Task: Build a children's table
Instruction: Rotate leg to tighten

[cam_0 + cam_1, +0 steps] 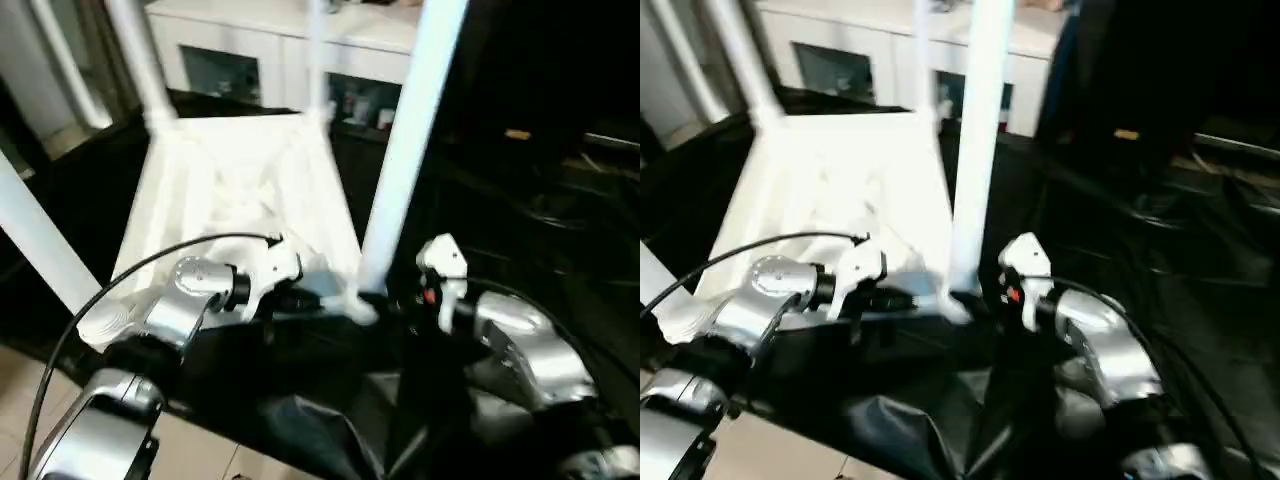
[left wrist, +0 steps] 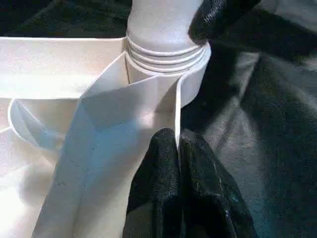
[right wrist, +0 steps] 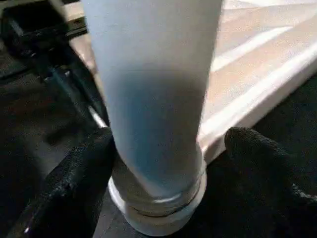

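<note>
Left eye view: the white tabletop (image 1: 240, 190) is seen lying upside down on a surface draped with black cloth (image 1: 330, 420), its ribbed underside facing up and legs standing up from its corner sockets. The near-right leg (image 1: 405, 140) rises from the socket directly between the two grippers; a far-left leg (image 1: 140, 60) and a far-right leg (image 1: 316, 55) stand beyond them, and a near-left leg (image 1: 35, 235) is seen on the outer side of the left arm. The left gripper (image 2: 178, 163) is pressed together on the thin rim wall of the tabletop, just beside the corner socket (image 2: 166, 64), one black finger (image 2: 158, 188) on each side of the wall. In the left wrist view the threaded collar of the leg is seen seated in that socket, with a black fingertip of the other gripper at its far side. The right gripper (image 3: 168, 148) is spread apart around the base of the same leg, one finger (image 3: 79, 173) touching or nearly touching the leg on one side and the other well clear of it. Beyond the tabletop, away from both grippers, a white cabinet (image 1: 290, 50) with glass doors is seen against the wall. A black cable (image 1: 120, 280) arcs over the left silver forearm.
</note>
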Robot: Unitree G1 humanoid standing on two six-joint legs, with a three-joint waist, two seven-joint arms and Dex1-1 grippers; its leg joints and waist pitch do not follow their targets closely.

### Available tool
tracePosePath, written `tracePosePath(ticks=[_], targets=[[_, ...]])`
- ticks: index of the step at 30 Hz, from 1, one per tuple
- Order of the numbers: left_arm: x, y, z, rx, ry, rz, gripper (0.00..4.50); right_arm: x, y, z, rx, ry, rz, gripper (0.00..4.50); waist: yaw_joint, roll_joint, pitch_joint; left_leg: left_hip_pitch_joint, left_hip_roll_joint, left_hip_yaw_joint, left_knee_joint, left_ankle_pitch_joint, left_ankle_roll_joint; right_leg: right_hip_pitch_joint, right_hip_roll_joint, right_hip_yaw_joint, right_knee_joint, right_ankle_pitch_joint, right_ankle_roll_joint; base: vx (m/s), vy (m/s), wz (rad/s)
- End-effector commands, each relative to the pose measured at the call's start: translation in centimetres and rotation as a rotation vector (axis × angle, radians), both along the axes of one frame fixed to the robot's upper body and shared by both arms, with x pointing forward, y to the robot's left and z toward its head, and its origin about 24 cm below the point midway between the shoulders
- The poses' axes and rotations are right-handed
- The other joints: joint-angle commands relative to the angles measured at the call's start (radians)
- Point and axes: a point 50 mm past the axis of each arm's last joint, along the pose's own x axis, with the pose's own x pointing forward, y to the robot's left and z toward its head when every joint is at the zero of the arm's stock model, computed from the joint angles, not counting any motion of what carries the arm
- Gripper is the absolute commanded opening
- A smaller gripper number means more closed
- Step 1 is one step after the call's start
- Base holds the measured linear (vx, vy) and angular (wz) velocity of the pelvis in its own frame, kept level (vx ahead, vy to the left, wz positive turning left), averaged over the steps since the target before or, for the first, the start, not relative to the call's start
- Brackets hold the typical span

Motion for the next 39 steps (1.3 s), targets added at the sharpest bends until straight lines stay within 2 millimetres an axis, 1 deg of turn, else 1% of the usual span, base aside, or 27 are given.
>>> tracePosePath(ticks=[1, 2, 5, 9, 11, 13, 15, 16, 17, 19, 20, 25, 26, 28, 30, 31, 32, 33, 34, 35, 36, 37, 38, 39], targets=[[-0.4, -0.8, 0.2, -0.063, 0.013, -0.038, 0.00, -0.4, 0.1, -0.2, -0.012, 0.014, 0.034, 3.81, 0.001, -0.008, -0.054, 0.017, 0.056, -0.019, -0.066, -0.253, 0.042, 0.041, -0.067, 0.038, -0.063, -0.257, -0.227, 0.000, 0.000, 0.00], [-0.4, -0.8, 0.2, -0.063, 0.012, -0.038, 0.00, -0.6, 0.3, -0.4, -0.034, 0.013, 0.048, 3.81, 0.001, -0.012, -0.055, 0.015, 0.056, -0.020, -0.066, -0.251, 0.040, 0.042, -0.068, 0.038, -0.063, -0.266, -0.219, 0.000, 0.000, 0.00], [-0.5, -0.8, 0.3, -0.066, 0.013, -0.038, 0.00, -0.6, 0.4, -0.6, -0.034, 0.018, 0.060, 3.81, 0.001, -0.012, -0.055, 0.014, 0.054, -0.021, -0.066, -0.238, 0.039, 0.043, -0.067, 0.038, -0.063, -0.260, -0.212, 0.000, 0.000, 0.00], [-0.4, -0.7, 0.4, -0.065, 0.011, -0.033, 0.00, -0.4, 0.7, -0.5, -0.022, 0.024, 0.065, 3.81, 0.001, -0.009, -0.056, 0.015, 0.054, -0.020, -0.064, -0.223, 0.044, 0.043, -0.066, 0.038, -0.060, -0.230, -0.220, 0.000, 0.000, 0.00], [-0.4, -0.7, 0.4, -0.065, 0.009, -0.030, 0.00, -0.4, 0.7, -0.4, -0.009, 0.027, 0.063, 3.44, 0.001, -0.010, -0.056, 0.015, 0.053, -0.020, -0.064, -0.223, 0.046, 0.043, -0.066, 0.038, -0.060, -0.231, -0.221, 0.000, 0.000, 0.00], [-0.4, -0.7, 0.4, -0.064, 0.009, -0.029, 0.00, -0.3, 0.7, -0.4, -0.002, 0.028, 0.062, 3.41, 0.000, -0.010, -0.056, 0.015, 0.053, -0.020, -0.064, -0.227, 0.045, 0.043, -0.066, 0.037, -0.061, -0.241, -0.220, 0.000, 0.000, 0.00], [-0.4, -0.7, 0.5, -0.065, 0.009, -0.028, 0.00, -0.3, 0.7, -0.3, -0.003, 0.027, 0.063, 3.15, 0.001, -0.011, -0.057, 0.015, 0.053, -0.019, -0.062, -0.221, 0.045, 0.044, -0.065, 0.038, -0.061, -0.235, -0.219, 0.000, 0.000, 0.00], [-0.4, -0.7, 0.5, -0.065, 0.010, -0.026, 0.00, -0.4, 0.7, -0.3, -0.001, 0.028, 0.066, 3.15, 0.001, -0.011, -0.057, 0.015, 0.053, -0.020, -0.063, -0.220, 0.045, 0.044, -0.065, 0.038, -0.060, -0.233, -0.220, 0.000, 0.000, 0.00], [-0.4, -0.7, 0.4, -0.065, 0.010, -0.025, 0.00, -0.4, 0.7, -0.3, -0.001, 0.029, 0.067, 2.99, 0.002, -0.011, -0.058, 0.015, 0.053, -0.020, -0.062, -0.215, 0.047, 0.044, -0.065, 0.037, -0.059, -0.227, -0.221, 0.000, 0.000, 0.00], [-0.4, -0.6, 0.4, -0.065, 0.012, -0.024, 0.00, -0.4, 0.6, -0.4, 0.002, 0.030, 0.068, 2.95, 0.002, -0.010, -0.058, 0.015, 0.053, -0.019, -0.061, -0.211, 0.049, 0.045, -0.065, 0.037, -0.058, -0.218, -0.223, 0.000, 0.000, 0.00], [-0.4, -0.6, 0.4, -0.065, 0.013, -0.023, 0.00, -0.4, 0.6, -0.4, 0.004, 0.030, 0.067, 2.78, 0.002, -0.010, -0.058, 0.015, 0.053, -0.020, -0.061, -0.208, 0.050, 0.045, -0.065, 0.037, -0.058, -0.212, -0.225, 0.000, 0.000, 0.00], [-0.4, -0.6, 0.3, -0.065, 0.018, -0.024, 0.00, -0.4, 0.7, -0.5, 0.009, 0.036, 0.073, 2.71, 0.003, -0.010, -0.059, 0.014, 0.053, -0.019, -0.060, -0.199, 0.054, 0.047, -0.065, 0.037, -0.056, -0.196, -0.231, 0.000, 0.000, 0.00], [-0.4, -0.6, 0.3, -0.064, 0.018, -0.022, 0.00, -0.5, 0.7, -0.5, 0.009, 0.036, 0.073, 2.71, 0.003, -0.007, -0.059, 0.015, 0.053, -0.019, -0.060, -0.198, 0.054, 0.046, -0.064, 0.036, -0.055, -0.193, -0.232, 0.000, 0.000, 0.00], [-0.3, -0.6, 0.2, -0.058, 0.014, -0.006, 0.00, -0.4, 0.7, -0.6, 0.005, 0.034, 0.057, 2.70, 0.003, -0.007, -0.060, 0.015, 0.053, -0.019, -0.060, -0.201, 0.053, 0.047, -0.064, 0.036, -0.056, -0.195, -0.233, 0.000, 0.000, 0.00], [0.6, -0.8, -0.1, -0.032, -0.018, 0.107, 0.00, 0.3, 0.5, -1.3, -0.002, 0.030, -0.082, 2.70, -0.001, -0.008, -0.058, 0.015, 0.051, -0.019, -0.060, -0.208, 0.048, 0.044, -0.063, 0.036, -0.057, -0.199, -0.233, 0.000, 0.000, 0.00], [0.9, -0.9, -0.2, -0.025, -0.027, 0.143, 0.00, 0.5, 0.4, -1.6, 0.002, 0.032, -0.129, 2.70, -0.003, -0.009, -0.056, 0.014, 0.049, -0.020, -0.061, -0.225, 0.039, 0.043, -0.065, 0.036, -0.062, -0.237, -0.226, 0.000, 0.000, 0.00], [1.2, -1.1, -0.3, -0.023, -0.037, 0.173, 0.00, 0.8, 0.4, -1.7, 0.024, 0.033, -0.189, 2.70, -0.006, -0.007, -0.055, 0.017, 0.049, -0.022, -0.062, -0.251, 0.025, 0.041, -0.066, 0.036, -0.067, -0.289, -0.216, 0.000, 0.000, 0.00], [1.4, -1.3, -0.3, -0.022, -0.044, 0.193, 0.00, 1.1, 0.4, -1.8, 0.048, 0.034, -0.241, 2.70, -0.008, -0.009, -0.054, 0.016, 0.049, -0.025, -0.065, -0.271, 0.012, 0.042, -0.067, 0.035, -0.071, -0.335, -0.201, 0.000, 0.000, 0.00], [1.7, -1.5, -0.4, -0.016, -0.053, 0.231, 0.00, 1.3, 0.4, -2.1, 0.069, 0.049, -0.304, 2.70, -0.010, -0.010, -0.054, 0.015, 0.048, -0.025, -0.065, -0.275, 0.009, 0.042, -0.067, 0.035, -0.072, -0.347, -0.193, 0.000, 0.000, 0.00], [2.1, -2.1, -0.5, -0.005, -0.067, 0.288, 0.00, 1.6, 0.6, -2.6, 0.068, 0.053, -0.397, 2.70, -0.012, -0.008, -0.053, 0.021, 0.047, -0.024, -0.064, -0.293, 0.003, 0.034, -0.065, 0.036, -0.078, -0.372, -0.183, 0.000, 0.000, 0.00], [2.3, -2.4, -0.6, 0.000, -0.070, 0.307, 0.00, 1.7, 0.6, -2.8, 0.062, 0.051, -0.434, 2.70, -0.014, -0.007, -0.053, 0.021, 0.047, -0.025, -0.065, -0.298, -0.003, 0.034, -0.066, 0.037, -0.078, -0.380, -0.180, 0.000, 0.000, 0.00], [2.7, -2.9, -0.7, 0.007, -0.082, 0.361, 0.00, 1.9, 0.7, -3.3, 0.052, 0.060, -0.518, 2.70, -0.014, -0.005, -0.055, 0.019, 0.048, -0.027, -0.067, -0.289, -0.011, 0.038, -0.065, 0.036, -0.075, -0.364, -0.177, 0.000, 0.000, 0.00], [2.9, -3.4, -0.7, 0.005, -0.086, 0.403, 0.00, 2.1, 0.8, -3.5, 0.047, 0.062, -0.583, 2.70, -0.017, -0.007, -0.054, 0.021, 0.047, -0.026, -0.067, -0.294, -0.011, 0.034, -0.062, 0.036, -0.076, -0.353, -0.178, 0.000, 0.000, 0.00], [3.1, -3.9, -0.7, 0.001, -0.083, 0.432, 0.00, 2.3, 1.0, -3.7, 0.050, 0.068, -0.646, 2.70, -0.018, -0.003, -0.055, 0.020, 0.047, -0.026, -0.066, -0.291, -0.012, 0.034, -0.063, 0.037, -0.074, -0.344, -0.182, 0.000, 0.000, 0.00]])
